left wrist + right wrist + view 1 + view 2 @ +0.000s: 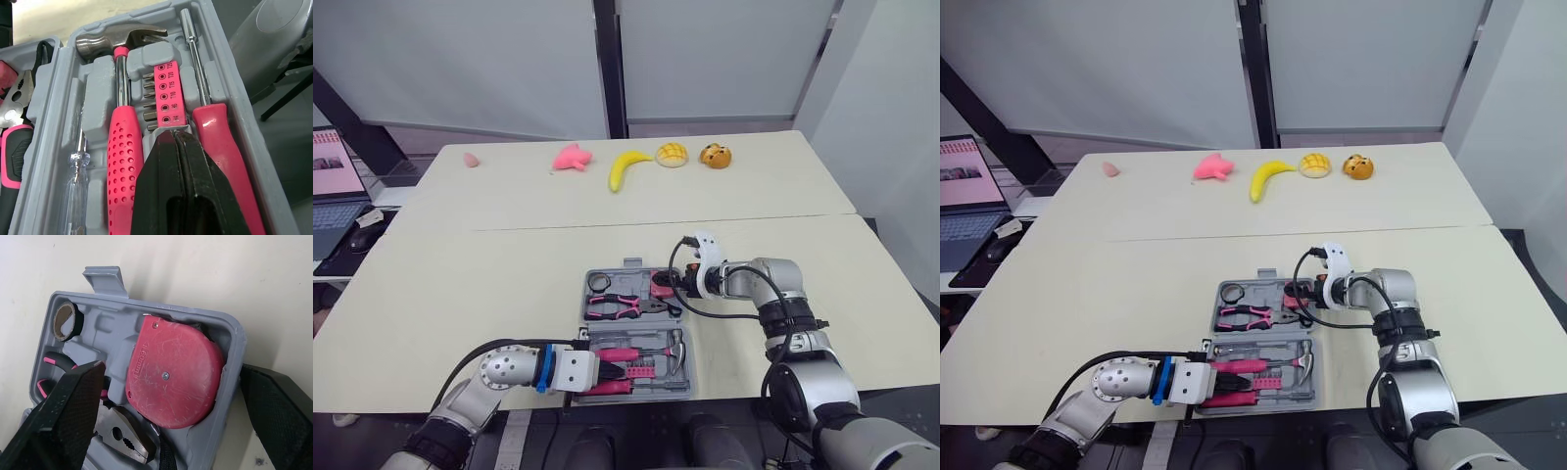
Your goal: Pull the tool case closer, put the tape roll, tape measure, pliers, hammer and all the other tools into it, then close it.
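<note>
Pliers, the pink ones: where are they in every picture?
Left eye view: pliers lie mid-picture, in the far half of the tool case.
Right eye view: pliers in that same far half.
Left wrist view: pliers across the hinge from the hammer.
Right wrist view: pliers beside the red tape measure.
Shared landmark: the grey tool case.

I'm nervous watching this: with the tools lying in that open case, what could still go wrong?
The tool case sits at the near edge of the table; a nudge might tip it off.
The open right fingers straddle its wall beside the tape measure, so a sideways move could drag it.
The shut left fingers lie between hammer and screwdriver and might dislodge them.
</note>
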Robot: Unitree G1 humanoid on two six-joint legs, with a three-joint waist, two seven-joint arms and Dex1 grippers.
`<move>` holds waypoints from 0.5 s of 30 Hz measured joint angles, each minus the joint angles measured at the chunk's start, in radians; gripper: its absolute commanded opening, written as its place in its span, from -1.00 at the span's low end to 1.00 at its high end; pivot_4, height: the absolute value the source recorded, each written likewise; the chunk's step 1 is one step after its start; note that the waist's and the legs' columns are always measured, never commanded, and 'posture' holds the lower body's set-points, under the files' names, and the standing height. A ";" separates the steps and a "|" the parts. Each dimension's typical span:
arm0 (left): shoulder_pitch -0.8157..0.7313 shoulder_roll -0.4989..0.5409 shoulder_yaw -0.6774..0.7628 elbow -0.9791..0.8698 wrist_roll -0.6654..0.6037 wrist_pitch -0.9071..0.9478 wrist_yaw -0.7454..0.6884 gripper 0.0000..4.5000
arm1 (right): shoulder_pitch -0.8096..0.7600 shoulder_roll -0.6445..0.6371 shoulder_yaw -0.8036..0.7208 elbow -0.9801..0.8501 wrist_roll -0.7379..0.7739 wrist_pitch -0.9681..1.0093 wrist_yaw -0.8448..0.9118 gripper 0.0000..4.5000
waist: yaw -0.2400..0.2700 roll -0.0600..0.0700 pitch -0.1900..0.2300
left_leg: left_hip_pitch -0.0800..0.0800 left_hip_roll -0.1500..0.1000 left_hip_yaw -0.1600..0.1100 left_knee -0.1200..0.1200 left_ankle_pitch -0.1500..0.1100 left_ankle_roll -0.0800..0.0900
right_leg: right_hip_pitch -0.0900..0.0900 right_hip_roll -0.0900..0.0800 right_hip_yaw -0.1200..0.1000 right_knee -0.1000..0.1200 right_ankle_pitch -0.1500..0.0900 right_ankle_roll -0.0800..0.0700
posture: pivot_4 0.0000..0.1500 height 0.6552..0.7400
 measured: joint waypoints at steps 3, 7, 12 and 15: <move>-0.012 -0.001 -0.013 0.035 0.000 -0.036 0.009 -1.00 | -0.009 -0.003 0.002 0.037 0.001 -0.020 0.026 1.00 | -0.002 0.003 -0.002 | 0.005 0.000 0.000 -0.002 0.000 0.000 | 0.003 0.000 0.000 0.000 -0.004 -0.006 | 1.00 1.00; -0.029 -0.004 -0.030 0.078 0.000 -0.075 0.021 -1.00 | -0.017 -0.015 0.014 0.072 0.001 -0.053 0.070 1.00 | -0.004 0.009 -0.007 | 0.006 0.000 0.000 -0.003 0.000 0.000 | 0.004 0.000 0.001 0.000 -0.003 -0.005 | 1.00 1.00; -0.035 -0.016 -0.028 0.107 -0.016 -0.074 -0.001 -1.00 | -0.018 -0.018 0.039 0.072 -0.001 -0.076 0.092 1.00 | -0.010 0.016 -0.013 | 0.006 0.000 0.000 -0.003 0.000 0.000 | 0.004 0.001 0.001 0.000 -0.004 -0.006 | 1.00 1.00; -0.034 -0.016 -0.023 0.109 -0.032 -0.062 -0.030 -1.00 | -0.018 -0.015 0.044 0.067 -0.001 -0.077 0.093 1.00 | -0.017 0.016 -0.014 | 0.006 0.000 0.000 -0.003 0.000 0.000 | 0.004 0.001 0.001 0.000 -0.004 -0.006 | 1.00 1.00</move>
